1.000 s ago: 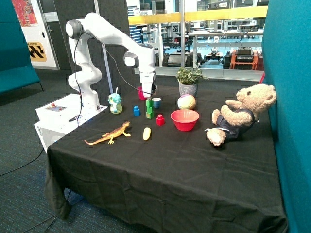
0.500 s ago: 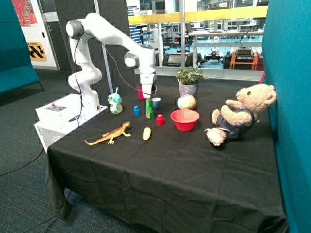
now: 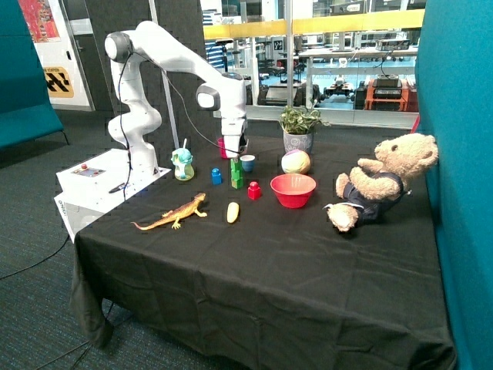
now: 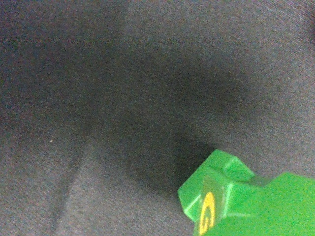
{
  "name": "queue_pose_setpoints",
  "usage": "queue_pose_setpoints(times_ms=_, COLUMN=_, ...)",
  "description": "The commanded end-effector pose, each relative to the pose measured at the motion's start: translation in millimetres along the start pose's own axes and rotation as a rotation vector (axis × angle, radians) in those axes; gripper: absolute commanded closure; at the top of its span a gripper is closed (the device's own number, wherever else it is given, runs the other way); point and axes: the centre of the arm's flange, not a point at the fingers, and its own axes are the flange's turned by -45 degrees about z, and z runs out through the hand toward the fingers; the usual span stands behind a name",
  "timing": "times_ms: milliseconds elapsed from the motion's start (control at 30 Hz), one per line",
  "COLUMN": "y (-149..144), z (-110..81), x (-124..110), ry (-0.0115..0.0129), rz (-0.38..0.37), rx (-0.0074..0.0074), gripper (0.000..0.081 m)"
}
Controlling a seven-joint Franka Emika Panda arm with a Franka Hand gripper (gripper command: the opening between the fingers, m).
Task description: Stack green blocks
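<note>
Gripper [image 3: 234,151] sits on the green blocks [image 3: 236,173] stack, placing the top one; whether its fingers pinch it, I cannot tell; next, lift straight up

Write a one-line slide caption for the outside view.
Franka gripper poised directly above a stack of green blocks, among toys on a black-clothed table.

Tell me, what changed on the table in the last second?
The gripper opened wider over the green stack, which still stands between the blue block and the red block. Lizard, bowl, bear and the rest stayed put.
</note>
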Motion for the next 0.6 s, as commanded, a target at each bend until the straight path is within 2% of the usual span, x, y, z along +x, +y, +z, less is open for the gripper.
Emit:
queue_pose_setpoints(times_ms=0, y=0.7, z=-3.7, x=-3.4, ry=0.005, rz=-0.009, rx=-0.0028, gripper=0.0)
queue_pose_setpoints(times_ms=267, y=-6.3, z=-5.6, x=0.8, ry=0.005, rz=-0.024, rx=-0.0029, gripper=0.0002)
queue_pose_setpoints(times_ms=400, y=-10.6, z=-5.2, x=1.9, ry=0.005, rz=-0.032, rx=-0.0029, gripper=0.0034)
queue_pose_setpoints(times_ms=567, y=-12.5, z=-9.3, x=2.7, ry=0.005, rz=-0.036, rx=-0.0029, gripper=0.0001)
